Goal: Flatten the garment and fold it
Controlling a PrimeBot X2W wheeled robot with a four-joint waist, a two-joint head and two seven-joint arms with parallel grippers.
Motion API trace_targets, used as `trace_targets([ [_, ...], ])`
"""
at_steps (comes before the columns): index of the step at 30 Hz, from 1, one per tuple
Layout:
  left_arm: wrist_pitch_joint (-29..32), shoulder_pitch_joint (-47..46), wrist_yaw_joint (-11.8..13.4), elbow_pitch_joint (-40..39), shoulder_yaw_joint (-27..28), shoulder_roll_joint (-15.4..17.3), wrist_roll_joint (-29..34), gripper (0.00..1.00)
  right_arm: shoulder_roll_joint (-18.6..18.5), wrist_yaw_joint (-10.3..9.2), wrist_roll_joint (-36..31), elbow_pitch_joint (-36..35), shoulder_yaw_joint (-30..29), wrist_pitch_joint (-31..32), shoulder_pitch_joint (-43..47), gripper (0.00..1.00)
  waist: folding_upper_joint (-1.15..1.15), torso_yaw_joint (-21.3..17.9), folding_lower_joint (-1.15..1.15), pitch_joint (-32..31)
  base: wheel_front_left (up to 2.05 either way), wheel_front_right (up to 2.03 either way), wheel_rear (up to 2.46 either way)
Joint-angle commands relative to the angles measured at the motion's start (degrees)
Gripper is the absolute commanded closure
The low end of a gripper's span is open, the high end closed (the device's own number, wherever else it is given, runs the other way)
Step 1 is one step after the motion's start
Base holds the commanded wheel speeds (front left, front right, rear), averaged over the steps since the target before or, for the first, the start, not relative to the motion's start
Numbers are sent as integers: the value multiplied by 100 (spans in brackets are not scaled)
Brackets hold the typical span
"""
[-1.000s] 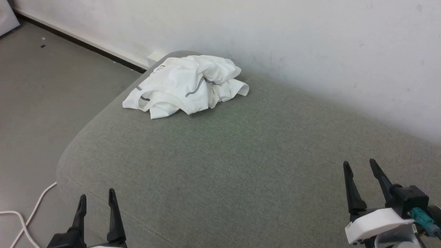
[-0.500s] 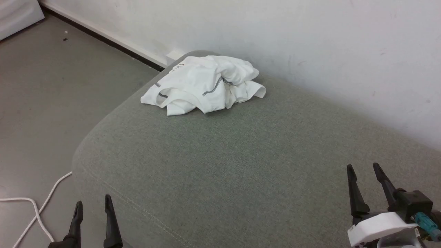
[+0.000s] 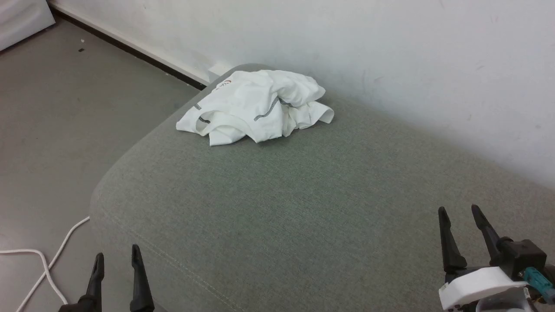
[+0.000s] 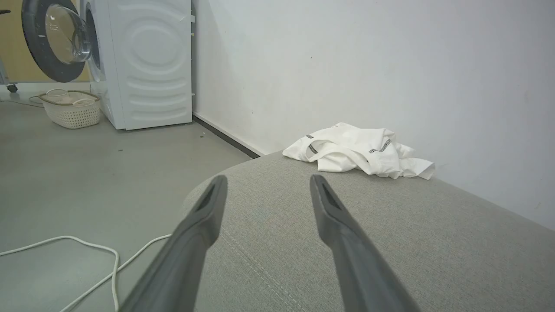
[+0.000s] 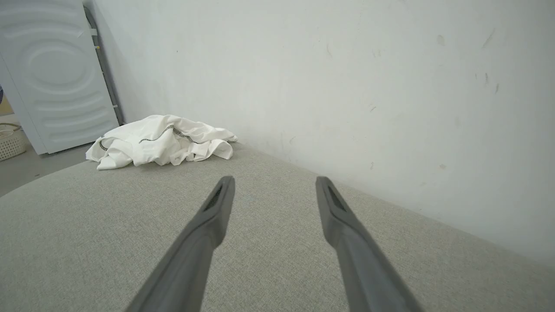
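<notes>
The garment [image 3: 256,106] is a white shirt with grey-black zigzag seams, crumpled in a heap at the far left corner of a grey-green cushioned surface [image 3: 303,208], close to the wall. It also lies far ahead in the left wrist view [image 4: 360,149] and the right wrist view [image 5: 160,141]. My left gripper [image 3: 116,255] is open at the near left edge of the cushion, holding nothing. Over the near right part, my right gripper [image 3: 458,209] is open and empty as well. Both are far from the garment.
A white wall [image 3: 347,52] runs along the cushion's far side. Grey floor [image 3: 65,121] lies to the left, with a white cable [image 3: 47,264] on it. A white washing machine [image 4: 138,60] and a pale laundry basket [image 4: 71,108] stand farther off.
The head camera has swung, so the whole picture shifted right since a second ago. The garment keeps its place on the cushion; both grippers stay open.
</notes>
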Motion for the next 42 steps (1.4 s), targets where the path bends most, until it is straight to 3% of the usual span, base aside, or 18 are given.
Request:
trace_targets([
  [1, -19, 5, 8, -46, -11, 19, -118, 0, 16, -4, 36, -15, -7, -32, 33, 0, 0, -22, 0, 45, 0, 0, 0],
  [6, 232, -458, -171, -646, -13, 13, -789, 0, 16, -4, -97, -119, -60, -32, -57, 0, 0, -115, 0, 378, 0, 0, 0],
  [14, 1364, -2434, -438, -1254, 68, 691, -1234, 0, 16, -4, -561, -653, -122, 216, -426, 0, 0, -420, 0, 1229, 0, 0, 0],
  [24, 2452, -5258, -597, 848, 104, 1480, -1628, 0, 16, -4, -1078, -1946, 120, 962, -807, 0, 0, -839, 0, 2264, 0, 0, 0],
  [27, 2552, -5643, -643, 1325, 29, 1660, -1528, 0, 16, -4, -1139, -2147, 194, 1081, -844, 0, 0, -925, 0, 2439, 0, 0, 0],
  [32, 2820, -6461, -950, 2445, -326, 1925, -1464, 0, 16, -4, -1276, -2588, 320, 1322, -857, 0, 0, -1086, 0, 2826, 0, 0, 0],
  [37, 3414, -7001, -1178, 3271, -777, 2020, -1837, 0, 16, -4, -1432, -2956, 470, 1518, -857, 0, 0, -1267, 0, 3112, 0, 0, 0],
  [42, 3870, -7177, -1211, 3769, -1146, 2224, -2217, 0, -1, -4, -1553, -3251, 629, 1690, -920, 0, 0, -1506, 0, 3387, 0, 0, 0],
])
